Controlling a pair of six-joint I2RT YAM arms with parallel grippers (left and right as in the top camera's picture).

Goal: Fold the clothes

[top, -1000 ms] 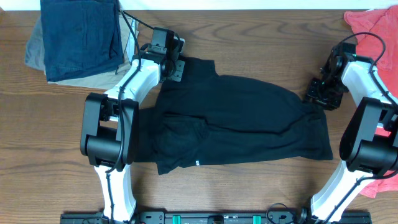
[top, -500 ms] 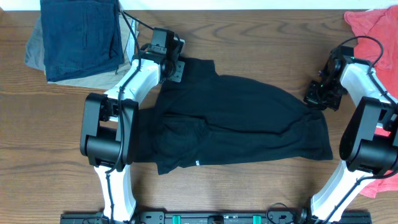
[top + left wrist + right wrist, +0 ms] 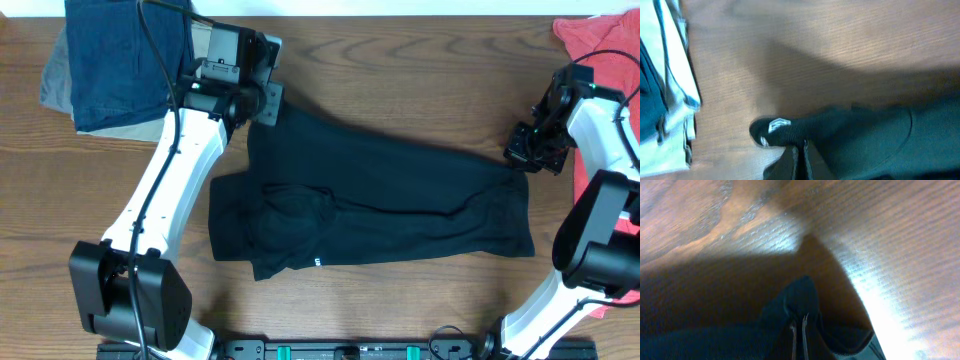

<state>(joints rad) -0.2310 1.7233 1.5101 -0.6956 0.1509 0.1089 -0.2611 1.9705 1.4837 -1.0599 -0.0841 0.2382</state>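
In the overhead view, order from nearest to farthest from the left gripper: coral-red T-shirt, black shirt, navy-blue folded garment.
1. black shirt, pinched by the left gripper.
2. navy-blue folded garment, top left.
3. coral-red T-shirt, far top-right corner.

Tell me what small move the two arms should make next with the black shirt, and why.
Probably raise both pinched corners slightly, together. The left gripper and right gripper are each shut on a far corner of the black shirt, whose body lies wrinkled on the table; an even lift would free that edge to fold toward the near hem.
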